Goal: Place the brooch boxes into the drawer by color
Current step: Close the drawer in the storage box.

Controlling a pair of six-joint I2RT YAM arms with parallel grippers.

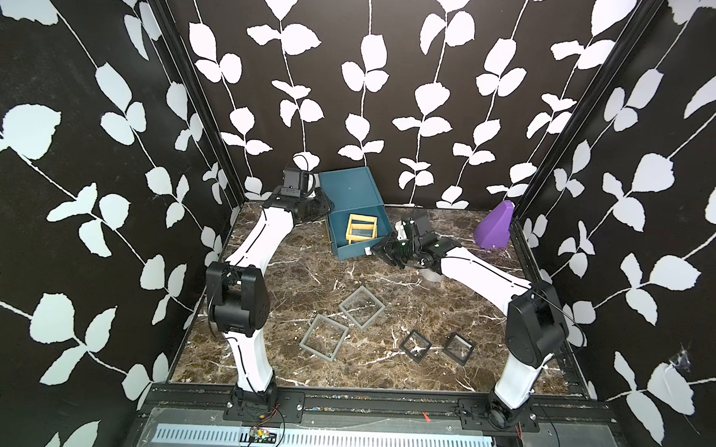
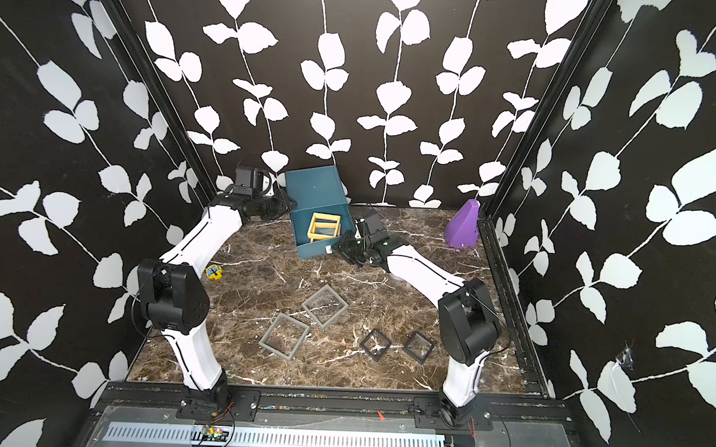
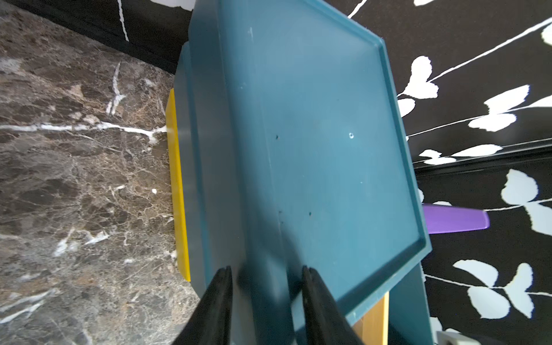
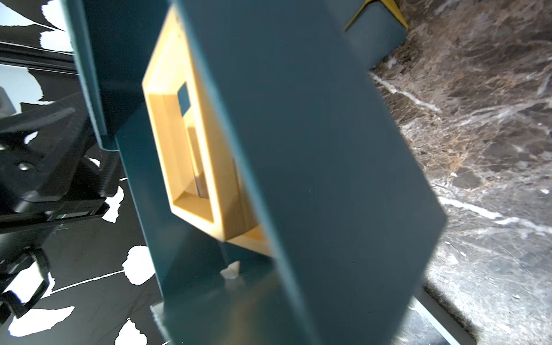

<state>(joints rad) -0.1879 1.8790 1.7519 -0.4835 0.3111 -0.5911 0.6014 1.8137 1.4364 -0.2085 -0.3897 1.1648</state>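
Well, the grey boxes (image 1: 361, 307) and black boxes (image 1: 417, 346) lie flat, lower middle in both top views. The yellow pair (image 1: 362, 219) sits in the open drawer (image 1: 353, 254), upper centre. I judge them light, stiff and slick, so I'd pinch a frame rail, never the clear pane. My left gripper (image 3: 265, 268) straddles the chest (image 1: 349, 187) edge and my right gripper (image 1: 378, 250) is at the drawer front. Whether either is clamped, I cannot tell.

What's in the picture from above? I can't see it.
A pulled-out teal drawer holds two yellow brooch boxes, with the left gripper and right gripper beside it. Two grey boxes and two black boxes lie on the marble table.
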